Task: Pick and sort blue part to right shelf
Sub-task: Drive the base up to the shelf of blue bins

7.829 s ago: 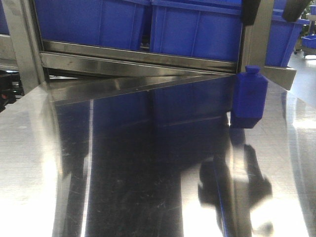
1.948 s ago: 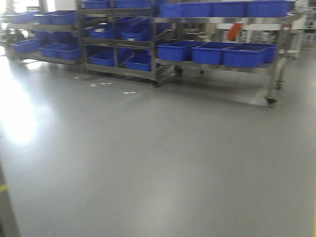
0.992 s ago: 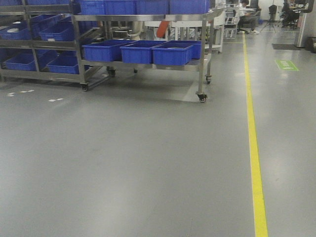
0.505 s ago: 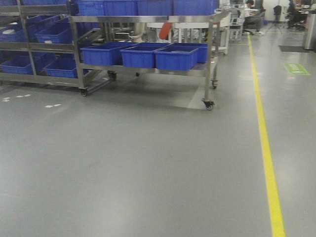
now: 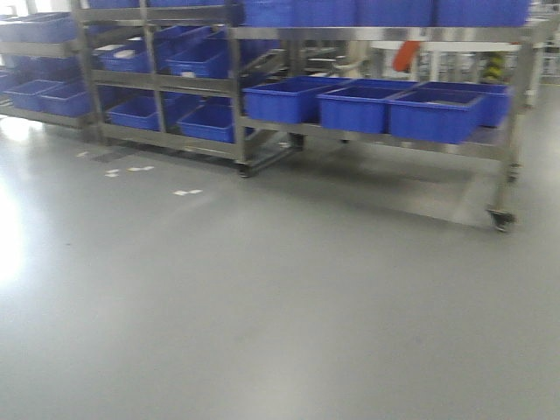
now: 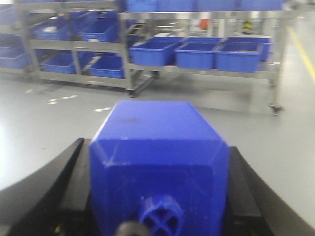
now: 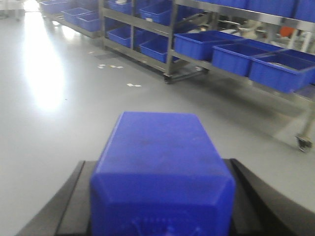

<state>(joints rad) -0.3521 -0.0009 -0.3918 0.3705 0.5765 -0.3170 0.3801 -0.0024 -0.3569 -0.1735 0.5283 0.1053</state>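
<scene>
Grey floor [image 5: 262,332] fills the lower part of the front view from 3 through 6 to 9 o'clock, glossy, with a bright glare patch at the 9 o'clock edge. Along the top, from 12 to 2 o'clock, stands the right shelf [image 5: 385,33], a stainless-steel rack on casters. One caster [image 5: 500,219] shows at 3 o'clock. Large open blue crates [image 5: 433,118] sit side by side on its lower level, and more line the top level. Just beside it, at 10 to 11 o'clock, a second steel rack [image 5: 84,79] holds smaller blue bins on several levels. Small white marks [image 5: 186,192] lie on the floor at about 9 o'clock. In the left wrist view the left end effector [image 6: 157,162] is pinching a blue part [image 6: 157,142], a chunky block with bevelled corners. Black fingers [image 6: 44,191] press against it at 3 and 9 o'clock, and a round knob with a cross [image 6: 160,216] shows on its near face at 6 o'clock. In the right wrist view the right end effector [image 7: 160,196] likewise pinches a second blue part [image 7: 160,152] between its black fingers [image 7: 59,206]. Both parts are held above the floor, well apart from the right shelf, which stands at 12 to 2 o'clock behind them.
</scene>
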